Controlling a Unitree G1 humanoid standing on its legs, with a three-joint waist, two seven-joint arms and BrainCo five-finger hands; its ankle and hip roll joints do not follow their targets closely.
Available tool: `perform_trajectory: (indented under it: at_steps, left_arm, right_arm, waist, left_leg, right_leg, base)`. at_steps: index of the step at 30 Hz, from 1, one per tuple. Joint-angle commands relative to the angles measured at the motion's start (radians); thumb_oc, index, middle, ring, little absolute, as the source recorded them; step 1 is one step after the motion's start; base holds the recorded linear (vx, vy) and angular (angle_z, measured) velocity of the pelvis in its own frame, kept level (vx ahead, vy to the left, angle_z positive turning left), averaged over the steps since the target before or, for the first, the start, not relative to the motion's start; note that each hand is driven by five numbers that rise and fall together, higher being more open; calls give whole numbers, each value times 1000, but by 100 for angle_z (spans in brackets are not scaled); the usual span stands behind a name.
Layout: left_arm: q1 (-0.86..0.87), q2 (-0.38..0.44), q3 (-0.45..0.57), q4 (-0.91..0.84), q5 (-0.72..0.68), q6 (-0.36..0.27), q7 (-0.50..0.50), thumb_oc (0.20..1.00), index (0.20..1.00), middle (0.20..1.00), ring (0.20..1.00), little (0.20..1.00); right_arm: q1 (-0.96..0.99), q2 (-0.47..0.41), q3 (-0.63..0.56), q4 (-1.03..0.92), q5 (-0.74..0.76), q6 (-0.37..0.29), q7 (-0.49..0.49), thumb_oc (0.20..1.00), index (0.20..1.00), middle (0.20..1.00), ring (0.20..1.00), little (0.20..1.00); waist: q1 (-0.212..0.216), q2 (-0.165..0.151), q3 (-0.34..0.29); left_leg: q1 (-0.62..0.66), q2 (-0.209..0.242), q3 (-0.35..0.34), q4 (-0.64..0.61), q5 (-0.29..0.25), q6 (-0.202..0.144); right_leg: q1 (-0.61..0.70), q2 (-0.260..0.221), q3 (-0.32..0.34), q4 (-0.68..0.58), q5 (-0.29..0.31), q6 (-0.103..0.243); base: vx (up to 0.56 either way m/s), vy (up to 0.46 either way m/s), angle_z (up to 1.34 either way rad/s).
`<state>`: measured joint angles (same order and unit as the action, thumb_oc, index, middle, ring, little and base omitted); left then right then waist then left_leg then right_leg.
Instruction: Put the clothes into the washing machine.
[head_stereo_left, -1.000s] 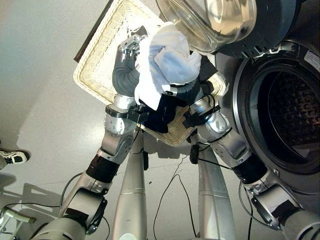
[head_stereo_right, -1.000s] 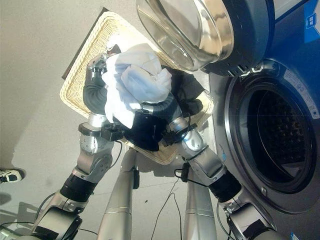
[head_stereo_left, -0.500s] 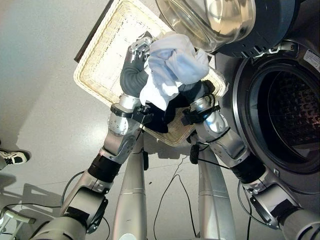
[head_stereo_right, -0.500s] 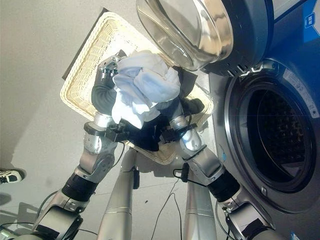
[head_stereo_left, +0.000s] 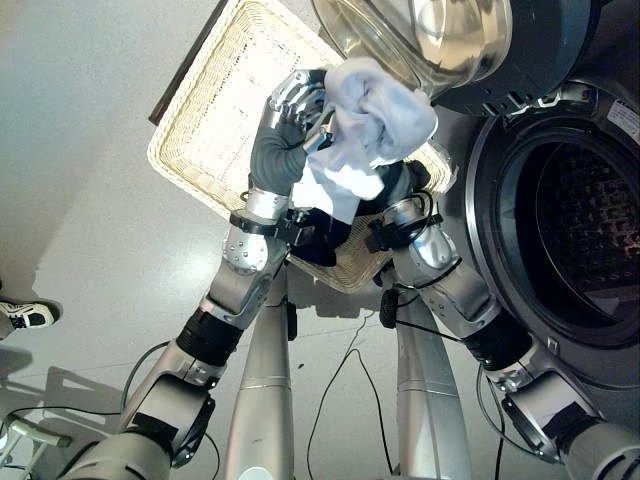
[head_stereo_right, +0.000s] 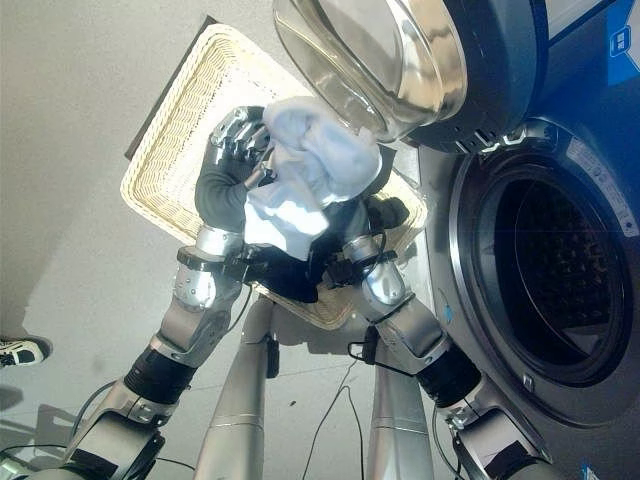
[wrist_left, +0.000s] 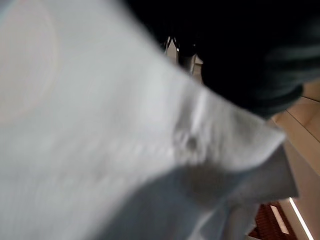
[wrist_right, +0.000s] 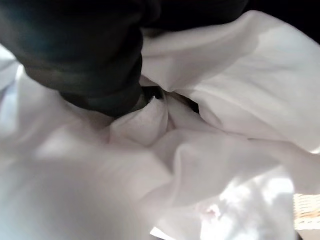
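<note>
Above the wicker basket (head_stereo_left: 210, 140), a bundle of white cloth (head_stereo_left: 375, 110) is held up close under the open glass door (head_stereo_left: 420, 40) of the washing machine (head_stereo_left: 560, 230). The left hand (head_stereo_left: 290, 105) presses against the bundle's left side with its fingers opening to let go of the cloth. The right hand (head_stereo_left: 405, 180) is under and behind the cloth; its fingers are hidden, so whether they clamp the fabric cannot be told. A dark garment (head_stereo_left: 320, 235) lies below the white one, between the wrists, over the basket's near rim.

The cloth looks soft, light and limp: it sags in loose folds and a flap hangs down free. It will likely drape and slip rather than hold shape, so a grasp deep in the bunched middle should serve better than one at an edge. The hanging flap could catch on the door or the drum's rim. The drum opening (head_stereo_left: 575, 225) stands to the right, apart from the bundle.
</note>
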<state>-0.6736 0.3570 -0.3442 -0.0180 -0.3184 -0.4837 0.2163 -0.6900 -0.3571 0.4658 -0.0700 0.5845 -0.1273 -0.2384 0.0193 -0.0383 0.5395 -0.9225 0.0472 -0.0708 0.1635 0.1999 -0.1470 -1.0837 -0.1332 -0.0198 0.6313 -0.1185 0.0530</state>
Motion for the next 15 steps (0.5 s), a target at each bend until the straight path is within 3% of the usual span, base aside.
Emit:
perform_trajectory:
  at_steps: [1, 6, 15]
  left_arm:
    - [-16, 15, 31, 10, 157, -4, 243, 1000, 1000, 1000, 1000, 1000]
    - [24, 26, 70, 23, 186, -31, 328, 1000, 1000, 1000, 1000, 1000]
    - [20, 6, 98, 66, 202, -77, 432, 1000, 1000, 1000, 1000, 1000]
  right_arm:
    - [-6, 45, -48, -92, 72, -155, 62, 200, 200, 200, 200, 200]
    - [29, 43, -93, -82, 166, -191, 125, 200, 200, 200, 200, 200]
    - [28, 56, -125, -50, 177, -226, 197, 200, 200, 200, 200, 200]
  waist:
    - [-7, 43, -20]
    - [0, 43, -20]
    - [1, 38, -20]
  left_leg:
    - [-31, -94, 14, 94, -66, 73]
    - [-27, -93, 8, 90, -66, 71]
    - [-27, -92, 9, 87, -65, 66]
  right_leg:
    - [96, 53, -102, -361, 269, 68]
    - [101, 47, -110, -364, 270, 72]
    - [101, 46, -116, -364, 272, 76]
  base:
    - [0, 0, 0]
    - [0, 0, 0]
    - [-1, -5, 3]
